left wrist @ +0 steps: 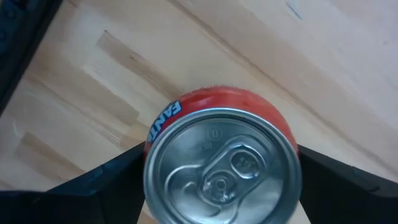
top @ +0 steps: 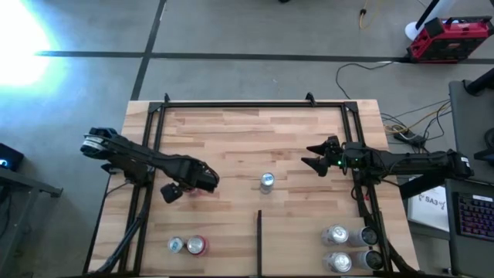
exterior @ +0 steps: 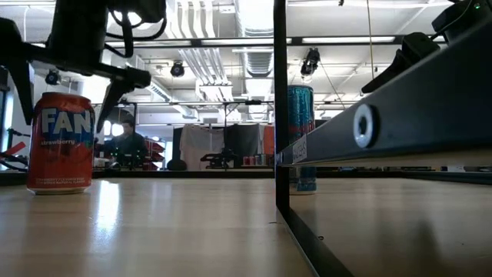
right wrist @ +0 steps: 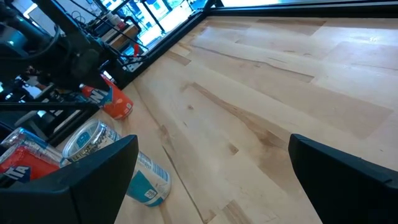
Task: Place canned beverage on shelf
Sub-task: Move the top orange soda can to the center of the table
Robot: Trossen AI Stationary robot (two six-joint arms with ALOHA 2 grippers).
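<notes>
- the shelf (top: 231,135), a light butcher-block board in a black tube frame, fills most of the table; a short dark divider strip (top: 260,241) runs in from its near edge.
- the left arm reaches in over the shelf's left half, and the left gripper (top: 187,185) hangs directly above a red strawberry fanta can (left wrist: 224,163). its fingers (left wrist: 93,186) sit spread on either side of the can with gaps showing, so it reads as open around the can, not clamped.
- the low view shows that fanta can (exterior: 60,142) standing upright on the wood, so it looks already set down on the shelf; what seems next for it is for the left gripper to close around it.
- the right gripper (top: 316,158) waits over the right half, open and empty, well apart from any can.
- a teal-and-silver can (top: 266,182) stands upright near the board's middle, also placed.
- two cans (top: 187,245) stand at the near left, and a cluster of cans (top: 347,247) at the near right by the frame; whether those count as shelved or waiting i cannot tell.
</notes>
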